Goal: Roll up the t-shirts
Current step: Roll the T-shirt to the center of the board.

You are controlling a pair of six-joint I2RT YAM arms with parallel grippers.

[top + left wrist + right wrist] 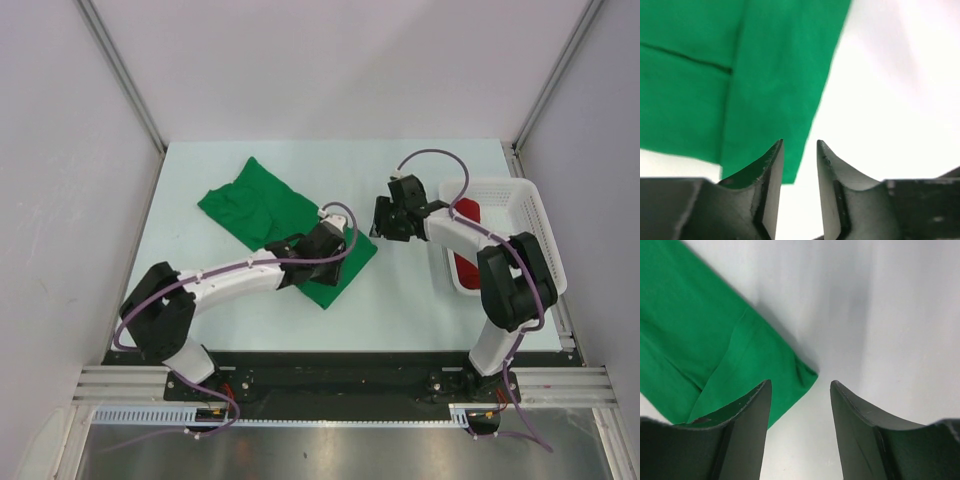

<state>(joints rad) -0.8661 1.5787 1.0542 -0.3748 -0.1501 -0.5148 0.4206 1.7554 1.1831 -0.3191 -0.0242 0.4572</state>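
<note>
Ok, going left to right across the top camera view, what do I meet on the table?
green t-shirt → right gripper → white basket, with the red t-shirt lying in its left part. The left gripper is left out, since it hangs over the green t-shirt.

The worktop [400, 300] was a pale, smooth surface, plain in colour. A green t-shirt [255, 205] lay directly on it, left of centre. It was folded into a long flat band running diagonally from the far left toward the near middle, with its near end squared off. A white mesh basket [545, 235] stood along the right edge, well apart from the cloth, with bare worktop between them.
</note>
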